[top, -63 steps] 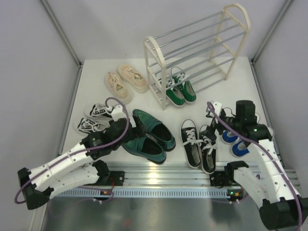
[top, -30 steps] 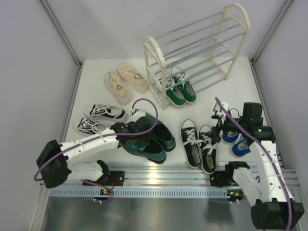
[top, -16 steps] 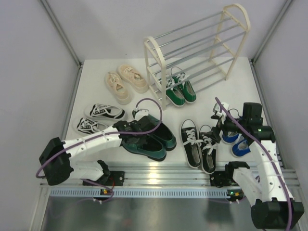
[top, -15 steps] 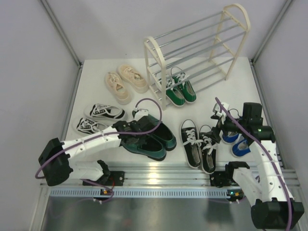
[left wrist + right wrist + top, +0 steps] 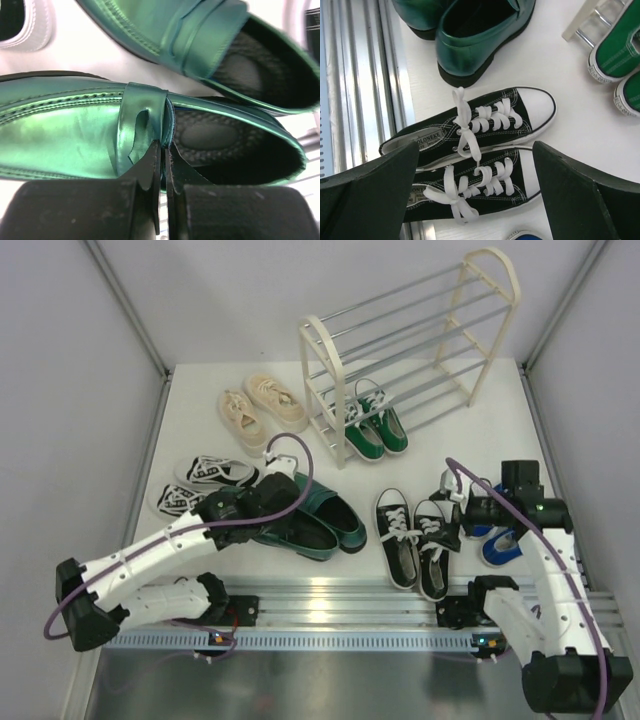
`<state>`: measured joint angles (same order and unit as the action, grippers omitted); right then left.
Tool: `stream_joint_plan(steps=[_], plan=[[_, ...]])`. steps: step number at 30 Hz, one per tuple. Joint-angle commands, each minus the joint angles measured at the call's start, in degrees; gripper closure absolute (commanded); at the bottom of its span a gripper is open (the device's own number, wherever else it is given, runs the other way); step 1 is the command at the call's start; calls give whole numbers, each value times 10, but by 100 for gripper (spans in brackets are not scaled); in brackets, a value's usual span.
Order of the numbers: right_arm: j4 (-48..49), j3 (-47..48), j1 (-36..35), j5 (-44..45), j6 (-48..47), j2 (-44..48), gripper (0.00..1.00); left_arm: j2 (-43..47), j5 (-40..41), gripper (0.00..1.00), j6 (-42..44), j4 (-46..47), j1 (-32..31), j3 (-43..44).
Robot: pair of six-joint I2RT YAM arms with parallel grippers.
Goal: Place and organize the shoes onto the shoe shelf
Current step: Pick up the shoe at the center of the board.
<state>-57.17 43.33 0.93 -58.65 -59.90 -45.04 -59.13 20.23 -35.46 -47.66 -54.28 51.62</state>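
Left tool pinches green loafer — at its strap edge.

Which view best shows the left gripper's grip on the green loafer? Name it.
Left wrist: close up, the left gripper is shut on the strap edge of the green loafer. In the top view the arm covers that spot; the right wrist shows only the loafers' heel ends.

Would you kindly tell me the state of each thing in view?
Left gripper, shut on loafer.
Other loafer, unshelved.
Right gripper, open over black sneakers.
Shelf, upright.
Green sneakers, at shelf's bottom.
Cream sneakers, unshelved.
Striped sneakers, unshelved.
Blue sneakers, unshelved.
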Motion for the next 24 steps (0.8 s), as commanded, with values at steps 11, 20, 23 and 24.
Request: stream_joint_plan(steps=[11,20,23,24], plan=[[-263,201,-144,-56,-291,-90,6,-23,-117,100,-35,21,-8,152],[-157,272,-315,-11,-129,-94,8,-81,-116,100,-62,20,-27,214],[-163,289,-328,-1,-138,-111,10,-112,-104,100,-73,21,-38,235],[-161,289,-341,3,-133,-116,10,-120,-97,100,-76,22,-41,241]])
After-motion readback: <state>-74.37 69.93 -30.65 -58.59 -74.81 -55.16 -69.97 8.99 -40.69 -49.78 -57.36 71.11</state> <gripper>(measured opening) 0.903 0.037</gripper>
